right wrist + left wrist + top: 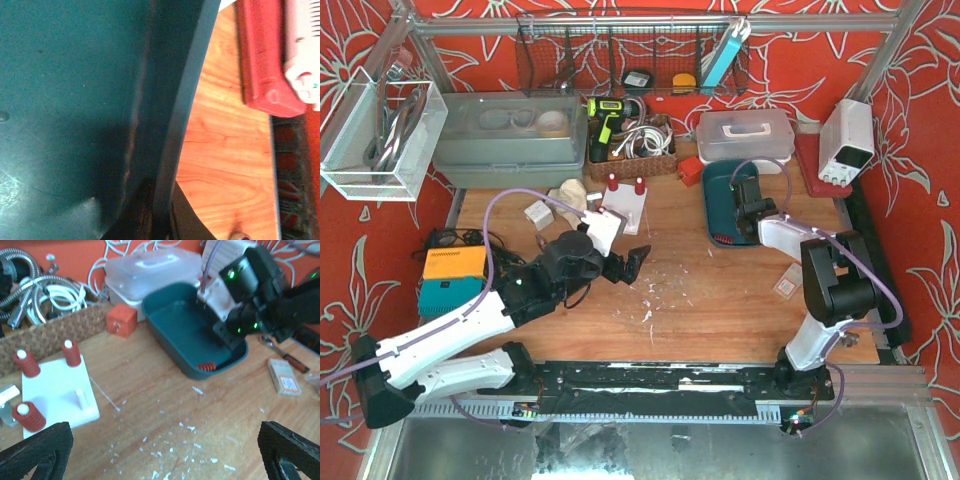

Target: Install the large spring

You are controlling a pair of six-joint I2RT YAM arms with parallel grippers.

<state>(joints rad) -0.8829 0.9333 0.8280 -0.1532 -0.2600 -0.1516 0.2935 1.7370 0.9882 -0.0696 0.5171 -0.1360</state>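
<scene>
A red large spring [206, 366] lies in the near corner of the teal tray [175, 325]; it also shows in the top view [723, 240]. The white peg base [57, 390] holds three red springs and has one bare peg [80, 395]. My left gripper [632, 262] is open and empty, hovering over the table between the base and the tray; its fingertips [37, 450] frame the wrist view. My right gripper [752, 205] sits at the tray's right wall [185, 115], one finger on each side of it, closed on the wall.
A red cube [121, 320] lies beside the tray. A clear lidded box [745, 135] and a wicker basket [630, 155] stand behind. A small packet [284, 377] and a screwdriver [287, 357] lie right of the tray. White flecks litter the wood.
</scene>
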